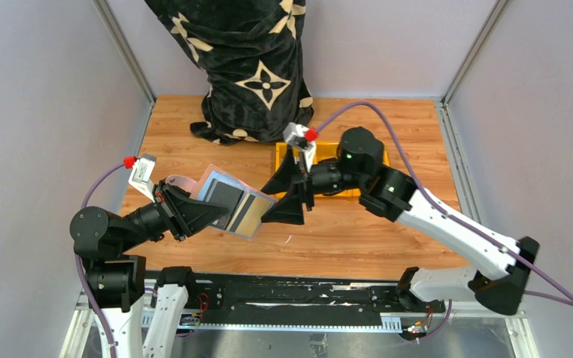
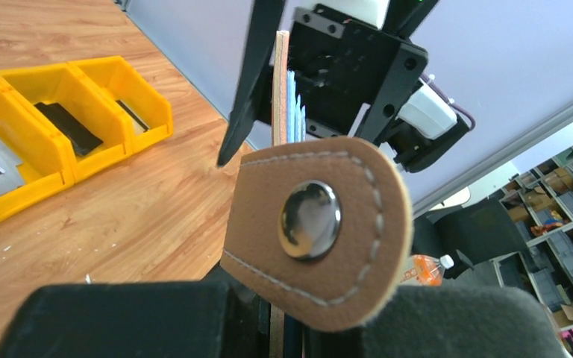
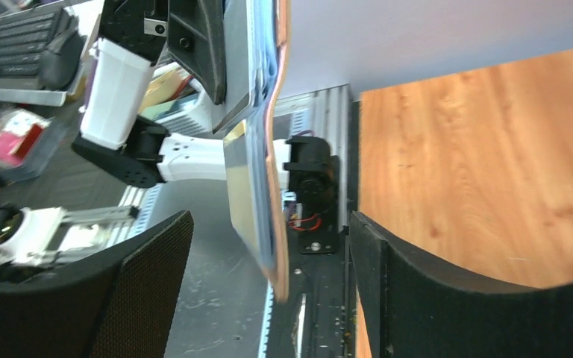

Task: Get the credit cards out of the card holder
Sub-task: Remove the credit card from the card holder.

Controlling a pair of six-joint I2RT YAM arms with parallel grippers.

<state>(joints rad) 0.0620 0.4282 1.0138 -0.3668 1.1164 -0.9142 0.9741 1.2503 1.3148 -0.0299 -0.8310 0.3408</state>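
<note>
My left gripper (image 1: 220,212) is shut on the brown card holder (image 1: 207,181), holding it tilted above the table. The credit cards (image 1: 248,211) show in it, a gold-tan one next to a grey one. In the left wrist view the holder's strap tab with its metal stud (image 2: 310,220) fills the middle, and pale blue card edges (image 2: 292,97) stand edge-on behind it. My right gripper (image 1: 289,195) is open at the holder's free end. In the right wrist view the holder (image 3: 272,149) hangs edge-on between the two black fingers (image 3: 142,291), touching neither.
A yellow three-compartment bin (image 2: 67,112) with dark and grey flat items stands on the wooden table; in the top view it (image 1: 328,160) lies mostly behind the right arm. A black patterned cloth (image 1: 246,67) hangs at the back.
</note>
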